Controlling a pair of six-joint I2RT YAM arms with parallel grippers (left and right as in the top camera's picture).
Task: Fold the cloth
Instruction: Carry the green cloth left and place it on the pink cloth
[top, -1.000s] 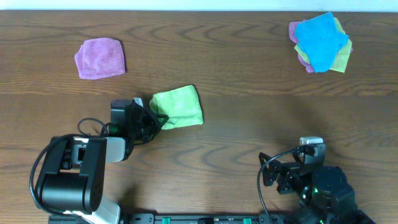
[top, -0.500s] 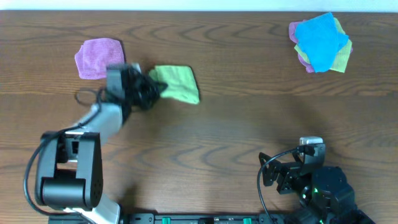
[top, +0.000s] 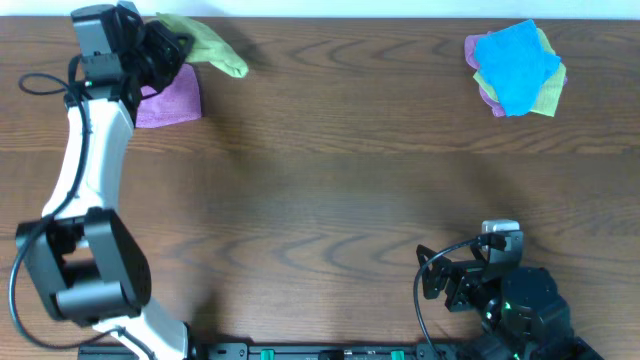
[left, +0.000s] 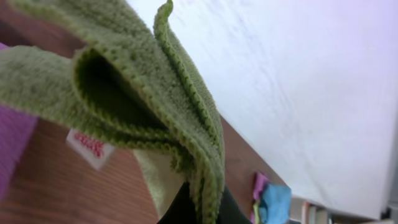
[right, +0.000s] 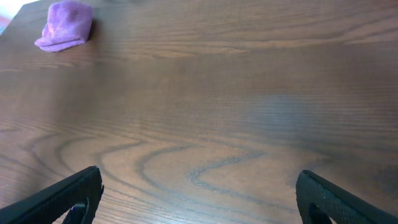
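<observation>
My left gripper (top: 172, 42) is shut on the folded green cloth (top: 212, 48) and holds it in the air at the table's far left edge, just right of and above the purple cloth (top: 168, 100). In the left wrist view the green cloth (left: 137, 106) fills much of the left and middle of the frame, its folded layers pinched between the dark fingers (left: 202, 208). My right gripper (right: 196, 199) is open and empty near the table's front right, over bare wood.
A pile of blue, yellow-green and purple cloths (top: 517, 68) lies at the far right. The purple cloth also shows far off in the right wrist view (right: 64, 32). The wall runs along the table's far edge.
My left arm has swung the green cloth from the table's middle left up and back to the far left corner, beside the purple cloth. The right arm has not moved.
</observation>
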